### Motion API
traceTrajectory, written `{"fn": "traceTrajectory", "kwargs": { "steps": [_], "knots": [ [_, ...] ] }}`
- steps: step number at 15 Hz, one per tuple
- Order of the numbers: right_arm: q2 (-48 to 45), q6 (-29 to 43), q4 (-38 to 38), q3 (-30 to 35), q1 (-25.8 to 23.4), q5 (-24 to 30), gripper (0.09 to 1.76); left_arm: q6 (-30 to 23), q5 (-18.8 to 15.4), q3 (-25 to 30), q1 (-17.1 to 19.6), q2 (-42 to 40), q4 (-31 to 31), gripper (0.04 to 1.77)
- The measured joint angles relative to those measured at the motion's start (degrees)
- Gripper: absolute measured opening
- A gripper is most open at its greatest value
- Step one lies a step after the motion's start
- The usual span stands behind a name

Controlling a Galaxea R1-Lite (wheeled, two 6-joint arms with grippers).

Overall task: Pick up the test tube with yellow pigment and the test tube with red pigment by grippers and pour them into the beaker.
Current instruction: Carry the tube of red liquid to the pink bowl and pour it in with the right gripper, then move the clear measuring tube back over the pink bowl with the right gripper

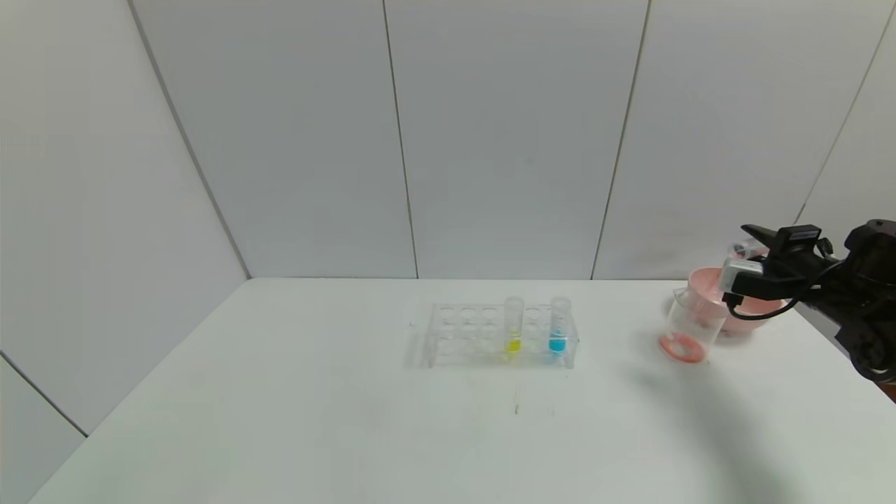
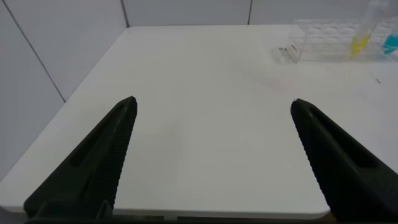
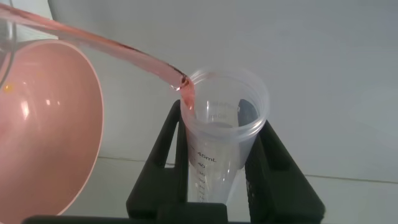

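Red-streaked test tube with red pigment (image 3: 219,155) clamped in right gripper (image 3: 221,118), mid-right, tipped over beaker (image 1: 689,329) beside pink bowl (image 1: 702,281). Left gripper (image 2: 211,155) spread wide; test tube with yellow pigment (image 1: 513,325) upright in rack (image 1: 462,336).

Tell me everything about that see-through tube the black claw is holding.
The clear plastic test tube with red pigment has printed volume marks and an open round mouth. The right gripper clamps it between black fingers, tipped over near the small clear beaker. A thin red stream leaves its rim; the tube looks nearly empty.
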Motion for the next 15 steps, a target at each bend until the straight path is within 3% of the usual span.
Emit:
{"fn": "traceTrajectory", "kwargs": {
  "steps": [15],
  "knots": [
    [0.7,-1.0,-1.6,-0.9,0.6,-1.3,0.58,0.0,0.0,0.0,0.0,0.0,0.0,1.76]
  ]
}}
